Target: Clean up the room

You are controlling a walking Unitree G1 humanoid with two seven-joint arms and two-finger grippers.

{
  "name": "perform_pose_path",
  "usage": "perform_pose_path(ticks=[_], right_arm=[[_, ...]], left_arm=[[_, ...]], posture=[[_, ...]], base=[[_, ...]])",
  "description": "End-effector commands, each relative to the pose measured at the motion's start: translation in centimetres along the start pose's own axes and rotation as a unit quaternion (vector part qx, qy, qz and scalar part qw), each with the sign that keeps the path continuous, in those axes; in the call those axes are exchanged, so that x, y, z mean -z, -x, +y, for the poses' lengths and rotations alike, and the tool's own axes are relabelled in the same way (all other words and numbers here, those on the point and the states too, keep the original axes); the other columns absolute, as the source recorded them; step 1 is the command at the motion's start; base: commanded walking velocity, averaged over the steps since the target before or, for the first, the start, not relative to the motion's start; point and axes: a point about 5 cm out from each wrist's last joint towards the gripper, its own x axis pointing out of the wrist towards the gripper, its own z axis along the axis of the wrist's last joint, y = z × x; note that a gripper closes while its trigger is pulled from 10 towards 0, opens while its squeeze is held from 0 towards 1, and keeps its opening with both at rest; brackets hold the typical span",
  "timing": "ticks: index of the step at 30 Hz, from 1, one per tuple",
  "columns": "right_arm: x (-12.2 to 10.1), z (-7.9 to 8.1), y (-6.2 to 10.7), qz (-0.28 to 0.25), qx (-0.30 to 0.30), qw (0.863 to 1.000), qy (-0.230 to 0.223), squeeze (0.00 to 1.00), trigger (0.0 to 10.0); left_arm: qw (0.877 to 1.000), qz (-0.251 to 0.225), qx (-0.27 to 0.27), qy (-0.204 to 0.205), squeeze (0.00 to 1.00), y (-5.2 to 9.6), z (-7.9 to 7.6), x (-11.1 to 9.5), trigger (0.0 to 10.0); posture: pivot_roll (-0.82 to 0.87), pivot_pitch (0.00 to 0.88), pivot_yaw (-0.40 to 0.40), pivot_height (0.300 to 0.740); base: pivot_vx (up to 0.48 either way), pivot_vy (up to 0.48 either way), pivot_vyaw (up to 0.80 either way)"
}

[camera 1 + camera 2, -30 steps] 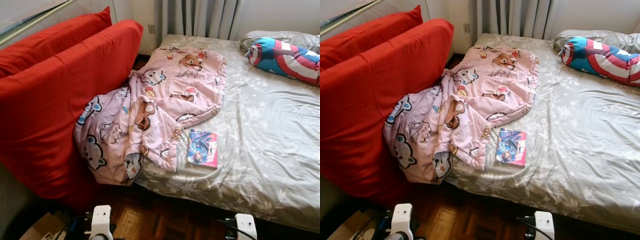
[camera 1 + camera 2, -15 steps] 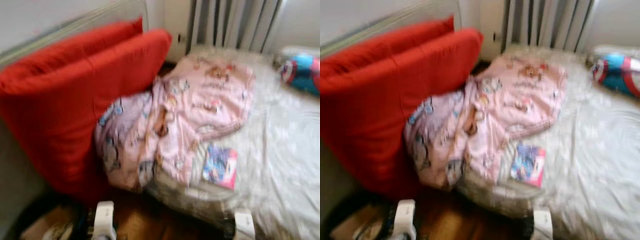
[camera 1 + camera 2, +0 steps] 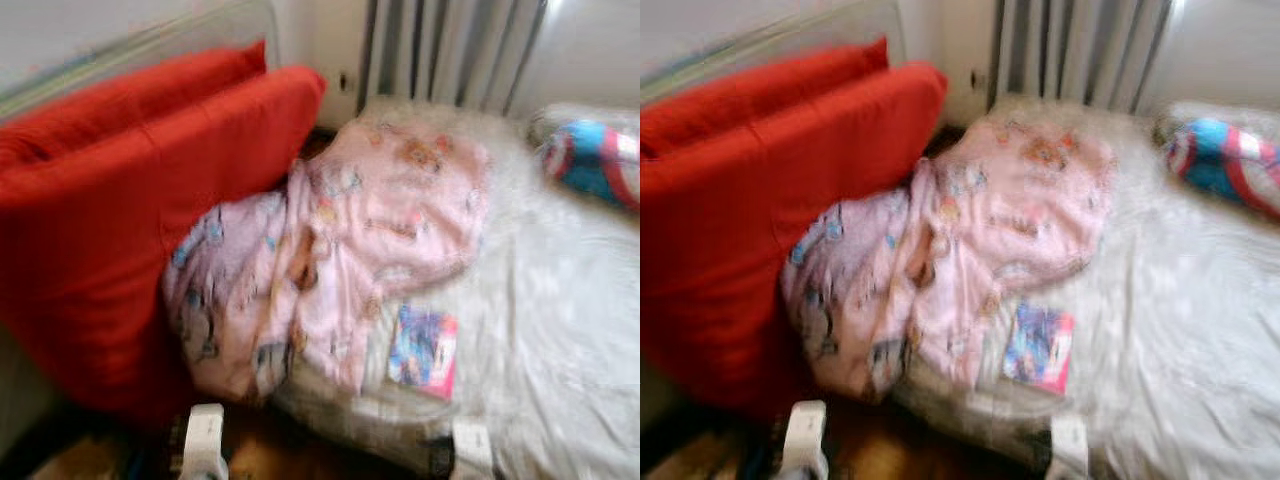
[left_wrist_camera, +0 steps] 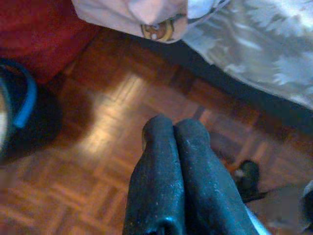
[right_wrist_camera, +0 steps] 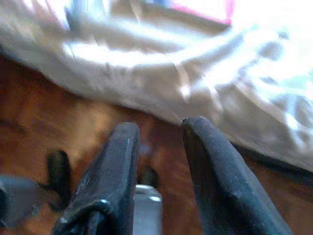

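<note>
Left eye view, blurred: we count one pink blanket (image 3: 350,250), one book (image 3: 424,351), two red cushions (image 3: 130,220) around the bed (image 3: 560,330); left jaws pressed together, right spread.

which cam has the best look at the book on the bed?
Left eye view: the whole book lies flat on the bed beside the pink blanket, though blurred. Right eye view matches. Right wrist view catches a pink edge.

No legible text — book (image 3: 424,351) cover too blurred.
</note>
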Motion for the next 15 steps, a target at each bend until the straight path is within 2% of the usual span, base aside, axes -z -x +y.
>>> perform_pose_path(ticks=[1,11,15], right_arm=[[0.8,-1.3,0.3,0.010,0.018,1.000,-0.001,0.00,10.0],[0.4,-1.3,0.3,0.003,0.014,1.000,0.000,0.00,10.0],[-0.9,-1.3,0.1,-0.026,0.011,1.000,-0.005,0.00,10.0]], left_arm=[[1.000,-0.004,0.006,-0.001,0.00,-0.1,-0.5,-0.3,10.0],[1.000,-0.008,0.008,-0.004,0.00,-0.2,-0.6,-0.5,10.0],[0.999,-0.035,0.013,-0.003,0.00,-0.3,-0.8,-1.7,10.0]], posture=[[-0.06,0.070,-0.011,0.740],[-0.06,0.068,-0.012,0.740],[-0.07,0.071,-0.013,0.740]], base=[[0.266,0.000,0.00],[0.266,0.000,0.00],[0.000,0.000,0.00]])
